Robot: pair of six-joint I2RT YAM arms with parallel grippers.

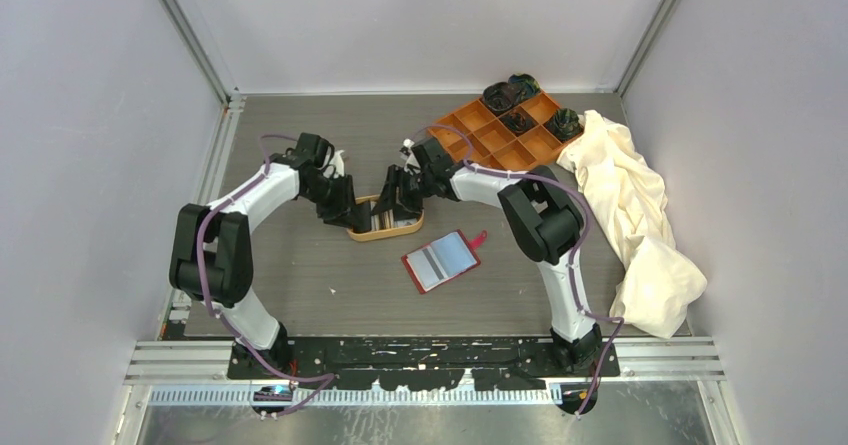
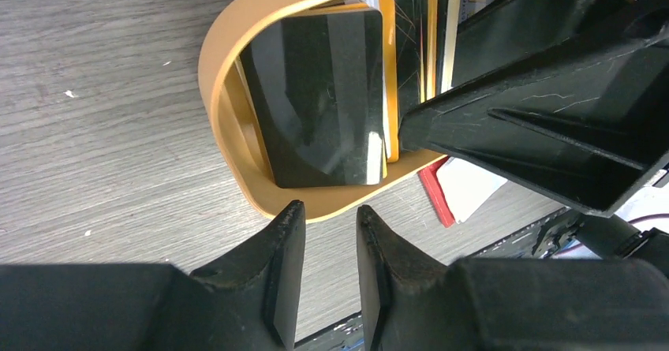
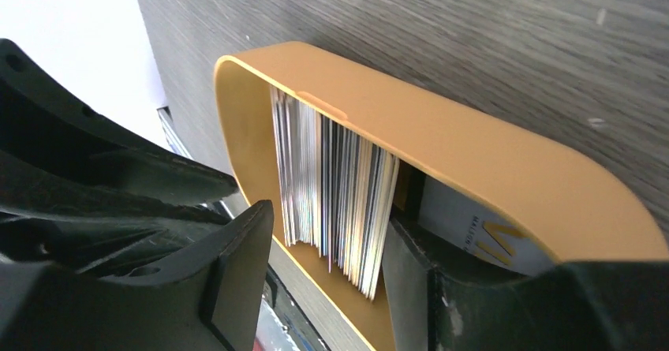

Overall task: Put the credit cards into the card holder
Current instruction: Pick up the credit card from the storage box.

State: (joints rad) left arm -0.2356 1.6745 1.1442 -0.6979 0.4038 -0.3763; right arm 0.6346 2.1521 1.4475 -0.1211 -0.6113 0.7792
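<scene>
Since no card can be seen in the card holder, the task is judged to be at its very start.

In the top view, the card holder is seen lying opened flat on the worktop, blue lining upward. It lies just on the near side of the oval tan dish, and its slots appear unfilled, though the detail is small. Both arms are bent over the dish, with the left hand at its left end and the right hand over its right half. An orange tray and a cream cloth lie at the far right, well apart from the work.

In the left wrist view, the credit cards are shown standing on edge in the dish, packed face to face. A glossy black one is foremost, with orange, black and pale ones behind it. The left hand's fingers are narrowly parted with nothing between them, and are held just short of the dish's rim. One finger of the right hand is laid against the edges of the cards. No writing can be read on the black card.

In the right wrist view, the pack is seen edge-on, with the right hand spread to either side of it. The pack is not yet pinched. Every card remains to be moved. On a pale card behind the pack, large gold strokes that may be "VI" are seen. A line of grey print beside them is too small to be read, and no brand is made out elsewhere.
</scene>
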